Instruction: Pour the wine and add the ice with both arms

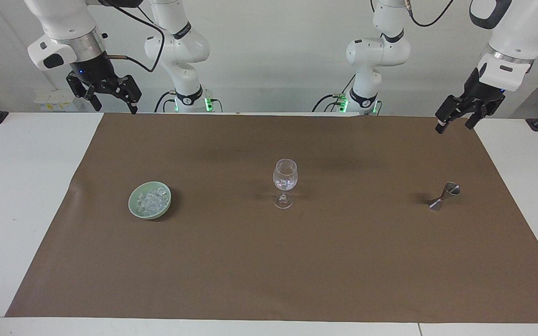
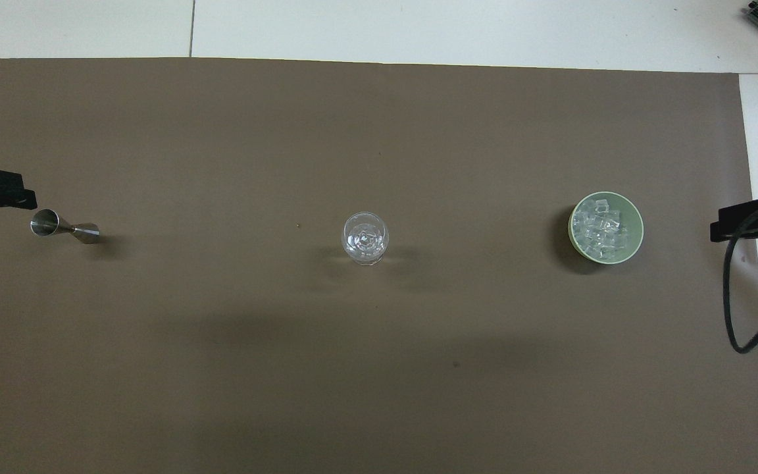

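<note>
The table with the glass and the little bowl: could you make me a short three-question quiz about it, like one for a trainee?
1. True or false: the ice lies in the pale green bowl.
2. Which stands between the bowl and the metal jigger: A, the stemmed glass; B, a bottle; C, a spoon?
3. Fill in: the left gripper and right gripper both hang in the air and hold ____.

Key: 1 true; 2 A; 3 nothing, both are open.
</note>
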You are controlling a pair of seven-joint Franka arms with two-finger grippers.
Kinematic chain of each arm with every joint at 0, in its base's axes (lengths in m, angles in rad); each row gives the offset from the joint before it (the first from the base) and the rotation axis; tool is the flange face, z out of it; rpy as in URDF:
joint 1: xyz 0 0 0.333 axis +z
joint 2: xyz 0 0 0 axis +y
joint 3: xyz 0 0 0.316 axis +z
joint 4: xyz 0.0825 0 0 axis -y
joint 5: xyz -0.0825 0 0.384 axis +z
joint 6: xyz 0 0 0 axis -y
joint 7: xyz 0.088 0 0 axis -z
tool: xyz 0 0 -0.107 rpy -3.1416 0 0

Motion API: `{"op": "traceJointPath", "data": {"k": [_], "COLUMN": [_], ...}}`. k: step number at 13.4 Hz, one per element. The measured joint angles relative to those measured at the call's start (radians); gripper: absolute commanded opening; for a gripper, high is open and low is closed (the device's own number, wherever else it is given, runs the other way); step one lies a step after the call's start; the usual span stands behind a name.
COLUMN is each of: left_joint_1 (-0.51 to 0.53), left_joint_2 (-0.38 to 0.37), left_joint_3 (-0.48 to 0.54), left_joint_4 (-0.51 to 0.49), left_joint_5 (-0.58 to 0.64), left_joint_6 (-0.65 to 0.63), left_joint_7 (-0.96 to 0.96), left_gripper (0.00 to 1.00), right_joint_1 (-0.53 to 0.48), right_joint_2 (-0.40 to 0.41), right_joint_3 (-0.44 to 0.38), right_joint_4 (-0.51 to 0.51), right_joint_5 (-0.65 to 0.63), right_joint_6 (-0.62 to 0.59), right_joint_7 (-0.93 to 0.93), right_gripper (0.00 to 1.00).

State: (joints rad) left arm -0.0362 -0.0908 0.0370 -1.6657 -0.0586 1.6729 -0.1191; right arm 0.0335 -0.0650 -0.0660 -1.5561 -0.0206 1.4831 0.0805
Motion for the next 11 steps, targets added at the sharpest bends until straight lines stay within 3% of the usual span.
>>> {"op": "traceJointPath", "data": {"k": [11], "left_joint_1": [0.0], "left_joint_2": [0.0], "left_joint_3": [0.017], "left_joint_4": [0.0], "left_joint_5": [0.0], "left_joint_6": [-0.069], "left_joint_7": [0.062], "left_gripper": [1.0], "right_joint_1": [0.0], "right_joint_2": [0.0], "right_joint_3": [0.0], "right_joint_4": [0.0], "right_joint_5": [0.0], "right_joint_6": [0.0], "right_joint_7": [0.0], "right_gripper": [1.0]}}
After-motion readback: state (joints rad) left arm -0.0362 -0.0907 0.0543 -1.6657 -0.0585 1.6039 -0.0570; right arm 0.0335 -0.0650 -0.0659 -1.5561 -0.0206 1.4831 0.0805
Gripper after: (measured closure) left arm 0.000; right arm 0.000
